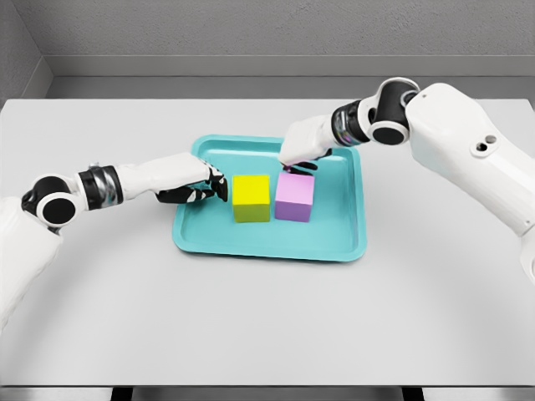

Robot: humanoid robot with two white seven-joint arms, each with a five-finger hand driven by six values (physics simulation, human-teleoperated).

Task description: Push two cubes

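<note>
- Both cubes sit side by side in the middle of the teal tray (pixel 347 238), which lies on the grey surface (pixel 267 326).
- The yellow cube (pixel 251 197) is on the left and the pink cube (pixel 295 198) on the right; they look to be touching or just barely apart.
- The left hand (pixel 199 189) comes in low over the tray's left rim, dark fingers curled together and holding nothing, just left of the yellow cube.
- That cube lies directly to the right of this hand, so a straight push rightward looks like the natural line.
- The right hand (pixel 303 149) hangs over the tray's far side, fingers bunched and pointing down at the far top edge of the pink cube, clamped on nothing.
- Whether those fingertips touch the pink cube I cannot tell.
- The pink cube lies just near of that hand, so its push would come toward the near rim.
- Each hand has its own nearest cube; neither needs to cross over.
</note>
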